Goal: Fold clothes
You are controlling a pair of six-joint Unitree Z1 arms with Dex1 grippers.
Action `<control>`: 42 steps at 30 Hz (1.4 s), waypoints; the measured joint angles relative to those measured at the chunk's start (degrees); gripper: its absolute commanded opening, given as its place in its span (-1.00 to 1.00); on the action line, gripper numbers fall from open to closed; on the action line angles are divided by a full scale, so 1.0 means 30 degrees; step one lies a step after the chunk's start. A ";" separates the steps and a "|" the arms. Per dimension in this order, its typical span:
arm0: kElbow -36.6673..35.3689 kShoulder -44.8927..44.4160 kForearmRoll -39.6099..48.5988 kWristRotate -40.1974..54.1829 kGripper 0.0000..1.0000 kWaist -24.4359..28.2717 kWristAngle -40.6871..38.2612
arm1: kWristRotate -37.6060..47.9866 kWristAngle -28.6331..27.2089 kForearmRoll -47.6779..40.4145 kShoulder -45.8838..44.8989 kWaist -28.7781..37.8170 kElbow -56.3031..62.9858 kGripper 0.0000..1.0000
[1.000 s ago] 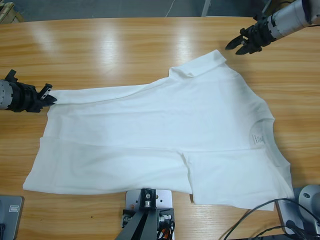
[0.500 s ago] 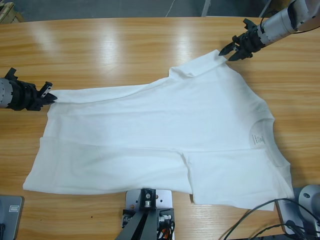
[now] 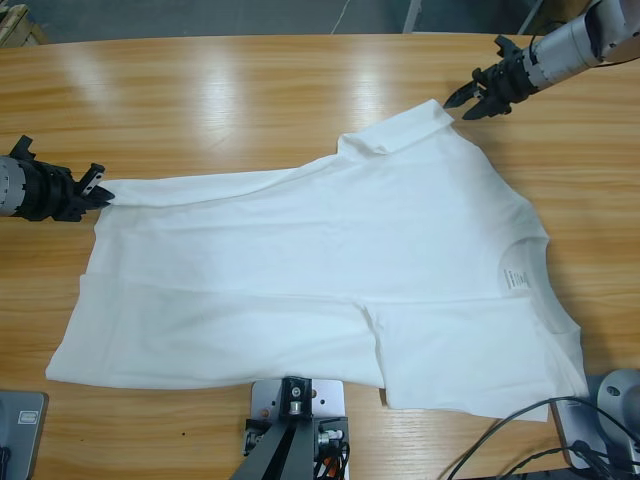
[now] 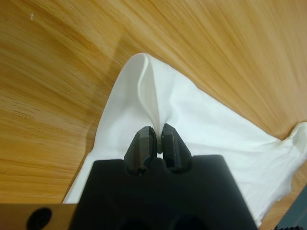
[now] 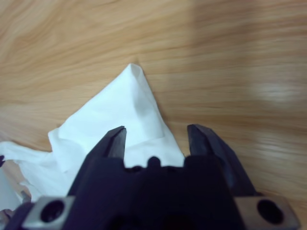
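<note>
The T-shirt (image 3: 330,280) lies spread across the middle and lower part of the table (image 3: 250,90) in the high view, its neck label toward the right edge and its hem toward the lower left; one sleeve points to the upper right, and a hem corner is drawn out to the left edge; the left gripper (image 3: 92,190) sits at that corner, jaws closed on a thin ridge of cloth, probably to keep that end anchored and taut for a fold; the right gripper (image 3: 468,101) hovers just beside the sleeve tip at the upper right, jaws parted and holding nothing, seemingly lined up to take the sleeve; the left wrist view shows what the high view cannot, the T-shirt (image 4: 201,139) pinched into a standing pleat between the left gripper (image 4: 157,140); the right wrist view shows the sleeve's point (image 5: 132,103) lying flat ahead of the right gripper (image 5: 156,134), not yet between the jaws.
</note>
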 measured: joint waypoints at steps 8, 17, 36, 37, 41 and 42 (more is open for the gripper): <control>0.0000 0.0005 0.0000 0.0000 -1.00 0.0000 0.0000 | 0.0000 0.0106 0.0001 0.0362 0.0000 -0.0001 -0.25; 0.0001 0.0074 0.0000 0.0000 -1.00 0.0000 0.0000 | 0.0000 0.0451 0.0066 0.0582 0.0000 -0.0144 -0.27; 0.0057 0.0074 0.0000 0.0000 -1.00 0.0001 0.0000 | 0.0000 0.0714 0.0715 0.0922 0.0000 -0.0870 -0.38; 0.0081 0.0075 0.0000 0.0000 -1.00 0.0001 0.0000 | 0.0000 0.0714 0.0727 0.0922 0.0000 -0.0870 -0.33; 0.0094 0.0086 -0.0046 0.0000 -1.00 0.0001 0.0000 | 0.0000 0.0714 0.1075 0.0921 0.0000 -0.0870 -0.34; 0.0094 0.0101 -0.0061 0.0000 -1.00 0.0001 0.0000 | 0.0000 0.0714 0.1188 0.0921 0.0000 -0.0870 -0.34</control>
